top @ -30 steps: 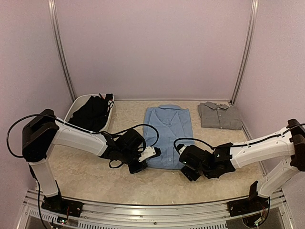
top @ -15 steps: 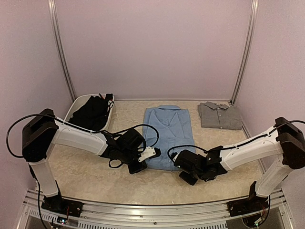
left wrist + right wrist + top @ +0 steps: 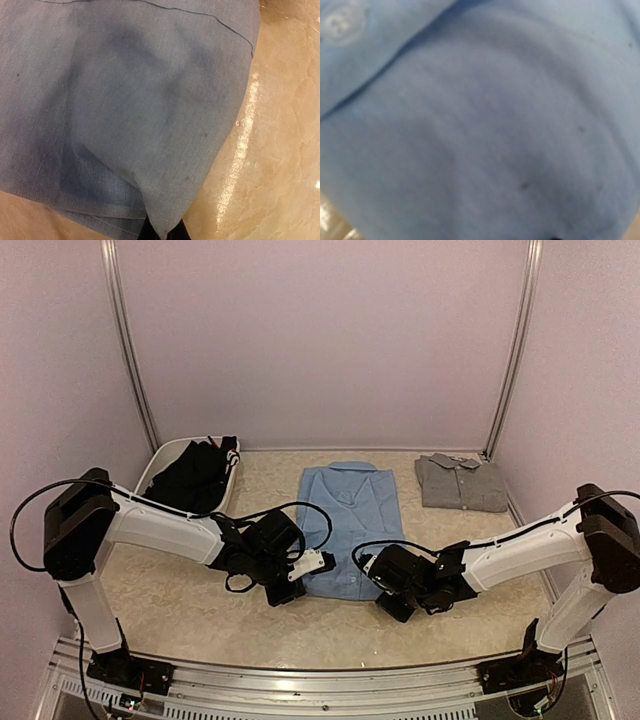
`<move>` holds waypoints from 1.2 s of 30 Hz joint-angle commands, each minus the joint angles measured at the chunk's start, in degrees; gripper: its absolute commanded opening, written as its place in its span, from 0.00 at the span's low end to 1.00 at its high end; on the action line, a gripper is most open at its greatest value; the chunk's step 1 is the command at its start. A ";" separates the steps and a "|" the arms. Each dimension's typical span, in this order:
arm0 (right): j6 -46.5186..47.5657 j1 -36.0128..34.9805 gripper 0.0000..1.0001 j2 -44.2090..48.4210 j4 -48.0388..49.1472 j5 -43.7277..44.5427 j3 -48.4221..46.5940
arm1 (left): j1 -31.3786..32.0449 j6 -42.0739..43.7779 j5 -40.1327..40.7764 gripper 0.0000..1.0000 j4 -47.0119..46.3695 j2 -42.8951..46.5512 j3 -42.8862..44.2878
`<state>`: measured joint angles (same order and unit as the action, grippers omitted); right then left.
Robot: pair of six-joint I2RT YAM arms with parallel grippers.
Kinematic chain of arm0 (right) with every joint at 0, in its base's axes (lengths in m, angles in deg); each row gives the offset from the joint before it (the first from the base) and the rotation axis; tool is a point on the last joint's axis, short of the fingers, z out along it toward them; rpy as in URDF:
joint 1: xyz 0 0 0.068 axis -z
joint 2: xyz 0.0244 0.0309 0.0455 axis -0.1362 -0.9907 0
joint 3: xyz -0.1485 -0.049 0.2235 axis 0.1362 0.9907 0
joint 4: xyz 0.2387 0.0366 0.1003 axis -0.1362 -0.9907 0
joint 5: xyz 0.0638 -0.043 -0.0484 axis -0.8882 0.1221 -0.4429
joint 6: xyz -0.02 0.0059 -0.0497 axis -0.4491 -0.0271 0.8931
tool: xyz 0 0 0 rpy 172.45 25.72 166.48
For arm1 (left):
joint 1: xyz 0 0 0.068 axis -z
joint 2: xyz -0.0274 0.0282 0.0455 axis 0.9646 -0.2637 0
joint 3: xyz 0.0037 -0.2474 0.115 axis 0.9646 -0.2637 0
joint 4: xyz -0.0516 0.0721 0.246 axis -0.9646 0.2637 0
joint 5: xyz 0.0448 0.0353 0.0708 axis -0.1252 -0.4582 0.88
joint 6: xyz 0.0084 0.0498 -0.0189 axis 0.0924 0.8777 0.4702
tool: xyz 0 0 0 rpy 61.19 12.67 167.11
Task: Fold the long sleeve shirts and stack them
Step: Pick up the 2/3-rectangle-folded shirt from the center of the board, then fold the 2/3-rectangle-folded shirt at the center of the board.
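The light blue shirt (image 3: 352, 520) lies flat mid-table, collar toward the back. My left gripper (image 3: 318, 564) is shut on its near left hem corner; in the left wrist view the cloth corner (image 3: 162, 227) runs down between the dark fingers. My right gripper (image 3: 373, 569) sits at the shirt's near right corner. Blue cloth (image 3: 480, 125) fills the right wrist view and hides the jaws. The grey shirt (image 3: 461, 483) lies folded at the back right. The black shirt (image 3: 195, 475) is heaped in the tub.
A white plastic tub (image 3: 150, 468) stands at the back left against the wall. Metal posts (image 3: 505, 370) rise at both back corners. The tabletop (image 3: 200, 620) is beige and glossy, with a metal rail along its near edge.
My right gripper has slid left onto the near right corner of the light blue shirt. The left arm has stayed put, still holding the left corner.
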<state>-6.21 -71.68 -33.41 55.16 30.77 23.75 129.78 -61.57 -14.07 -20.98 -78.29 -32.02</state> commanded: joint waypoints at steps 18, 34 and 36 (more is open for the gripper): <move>1.05 -2.36 0.00 -1.04 -0.70 -12.80 -0.87 | 2.03 -5.86 -3.73 0.00 5.63 6.16 -5.84; -7.85 -6.37 0.00 21.45 -12.21 -42.74 1.22 | 11.68 -21.76 -14.43 0.00 9.63 16.69 -8.18; -8.34 -6.38 0.00 24.33 -13.84 -43.72 0.59 | 11.56 -22.19 -16.47 0.00 10.21 18.34 -7.91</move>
<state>-11.98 -77.28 -14.57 44.14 -4.86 24.32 141.10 -80.24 -25.37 -12.06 -63.60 -39.80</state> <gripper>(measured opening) 0.009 0.008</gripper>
